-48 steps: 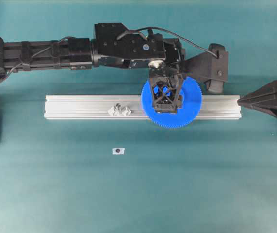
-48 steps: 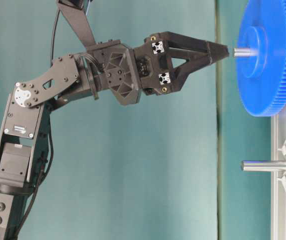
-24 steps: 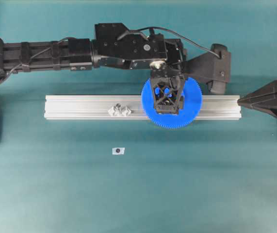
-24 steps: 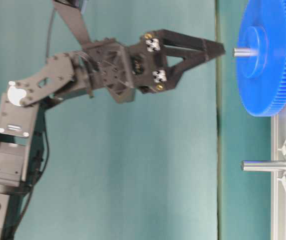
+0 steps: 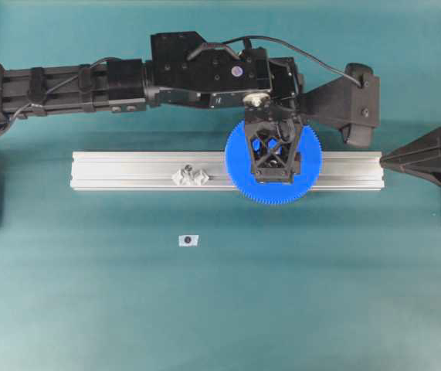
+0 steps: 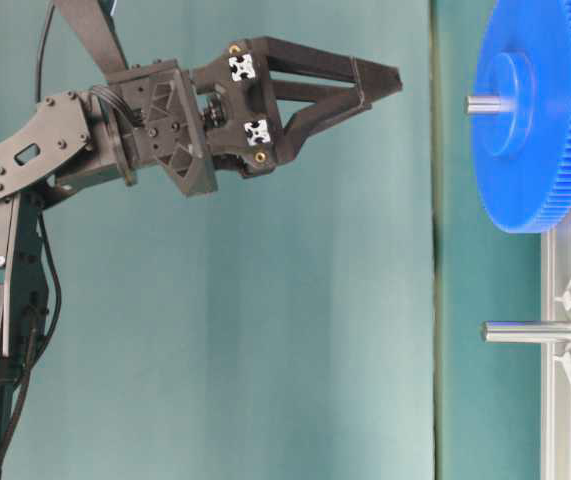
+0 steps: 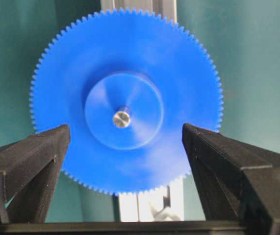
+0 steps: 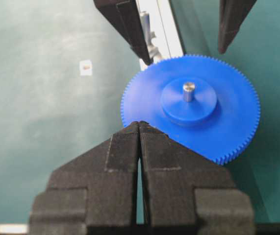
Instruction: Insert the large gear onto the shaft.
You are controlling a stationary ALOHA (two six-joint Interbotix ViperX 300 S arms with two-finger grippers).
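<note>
Large gear: we see the large gear seated on the shaft, whose silver tip pokes up through the raised hub; the toothed disc lies flat over the aluminium rail.
Shaft: it stands on the rail, right of the middle in the overhead view, with only its end showing above the hub in the right wrist view.
Left hand: our left hand hangs above the gear, apart from it, its two fingers spread wide either side of the disc and holding nothing.
Right hand: our right hand sits at the rail's right end, its fingertips pressed together with just a thin slit between them, holding nothing.
Second peg: a second silver peg with clear brackets stands bare on the same rail, well apart from the gear.
Small piece: a small pale tag with a dark centre lies on the teal worktop, in front of the rail.
</note>
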